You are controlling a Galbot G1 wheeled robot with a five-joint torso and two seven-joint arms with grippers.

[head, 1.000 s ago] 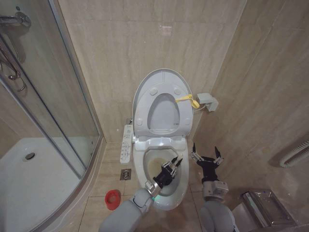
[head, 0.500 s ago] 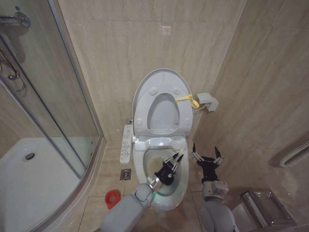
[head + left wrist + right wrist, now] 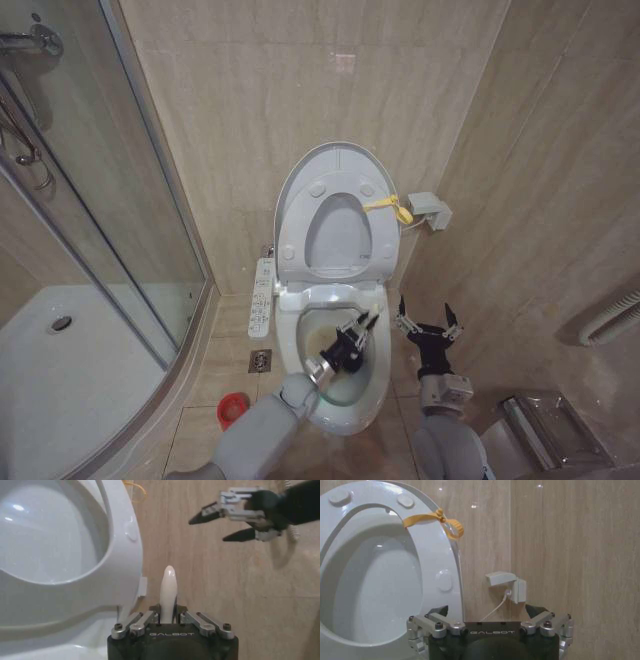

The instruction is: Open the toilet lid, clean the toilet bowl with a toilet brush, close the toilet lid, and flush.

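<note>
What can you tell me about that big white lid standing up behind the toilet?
The toilet lid is a large, glossy white oval that looks like plastic. It stands raised, near upright, at the beige tiled wall, with the ring-shaped seat lifted against its underside. Small round bumpers sit near its top edge on the side facing the robot. A yellow tie is looped around its rim on the robot's right. Neither pincer touches it.

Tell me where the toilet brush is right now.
The toilet brush is clamped in the left gripper over the toilet bowl, in the head view's lower middle, beside the open right gripper.
</note>
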